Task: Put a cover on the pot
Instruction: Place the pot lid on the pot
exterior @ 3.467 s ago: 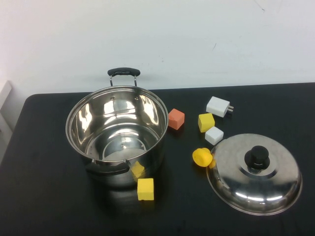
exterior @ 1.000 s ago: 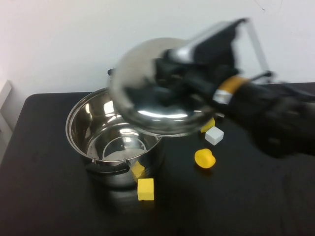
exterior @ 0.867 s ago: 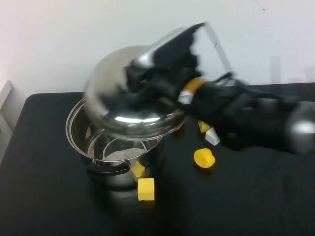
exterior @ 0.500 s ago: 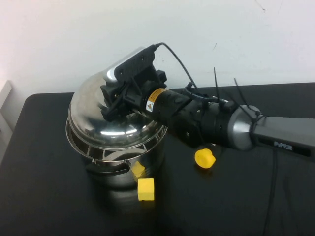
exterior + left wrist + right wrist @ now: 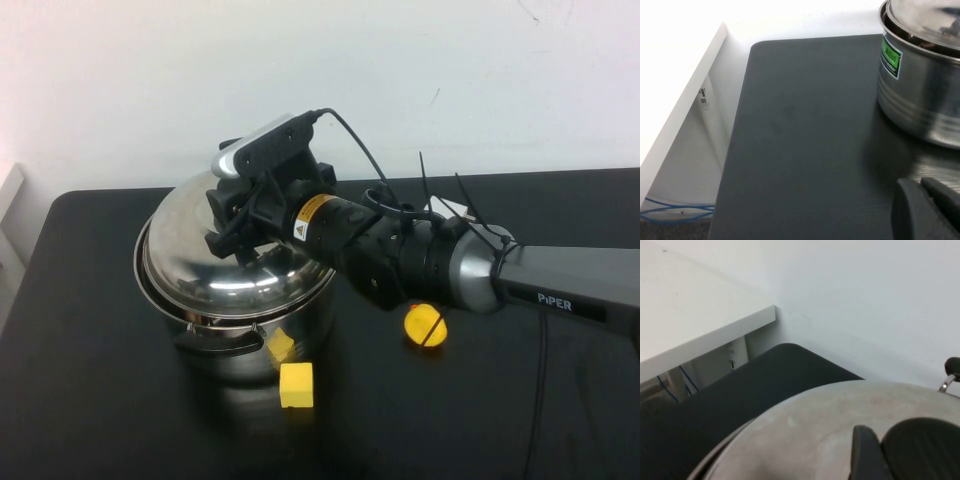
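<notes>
1. Our right gripper (image 5: 237,222) is clamped on the lid (image 5: 215,270) knob; the lid sits tilted on the pot (image 5: 235,330), table's left-center.
2. Left gripper (image 5: 927,210) is parked w/ jaws closed.
3. Risk imo: letting go while it's tilted, so the lid slides off.

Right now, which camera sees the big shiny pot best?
The high view: the pot shows whole, lid on it, gripped by the right hand. The left wrist view shows only its side; its own left hand is parked nearby. The right wrist view shows mostly lid.
</notes>
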